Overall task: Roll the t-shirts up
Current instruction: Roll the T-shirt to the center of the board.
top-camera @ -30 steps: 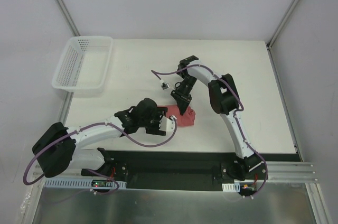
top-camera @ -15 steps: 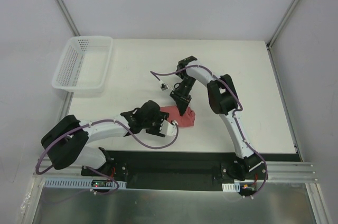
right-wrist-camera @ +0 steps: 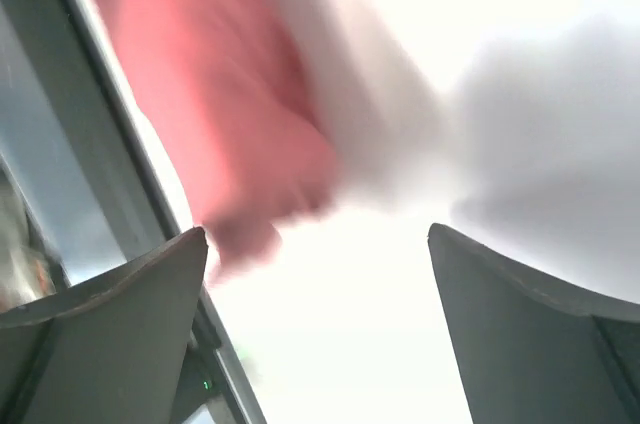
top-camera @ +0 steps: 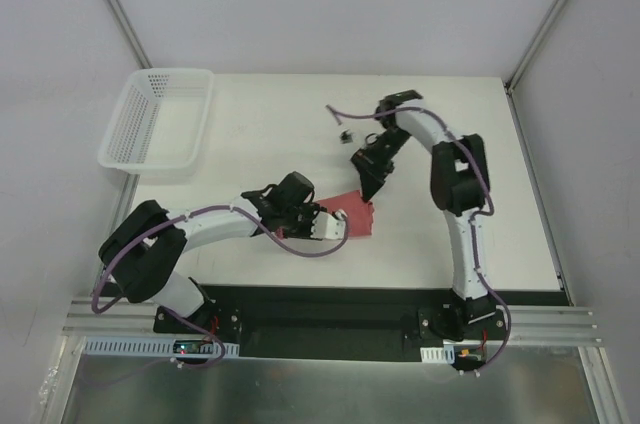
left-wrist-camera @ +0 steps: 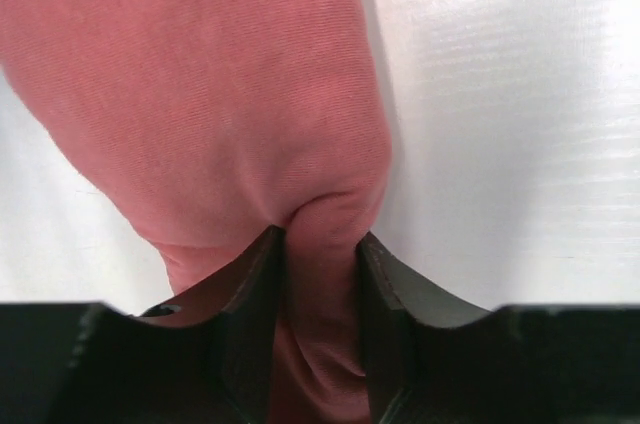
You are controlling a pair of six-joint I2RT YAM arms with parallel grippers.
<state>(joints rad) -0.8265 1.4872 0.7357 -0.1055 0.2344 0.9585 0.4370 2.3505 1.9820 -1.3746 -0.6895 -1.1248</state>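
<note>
The salmon-red t-shirt (top-camera: 353, 211) lies as a small compact bundle on the white table (top-camera: 260, 144), near the front middle. In the left wrist view the t-shirt (left-wrist-camera: 220, 94) fills the upper left, and a fold of its near edge is pinched between the dark fingers. My left gripper (top-camera: 340, 228) (left-wrist-camera: 320, 256) is shut on that fold. My right gripper (top-camera: 371, 190) hangs just above the bundle's far right corner. In its blurred wrist view the right gripper (right-wrist-camera: 318, 234) stands wide open with nothing between its fingers, the t-shirt (right-wrist-camera: 215, 94) beyond at upper left.
A white perforated basket (top-camera: 160, 120) stands at the table's far left corner. The black front rail (top-camera: 320, 306) runs along the near edge behind the arm bases. Grey walls close in the table on both sides.
My right gripper has let go of the t-shirt, opened wide and drawn back up and to the right. My left gripper has moved down and closed on the bundle's near edge.
</note>
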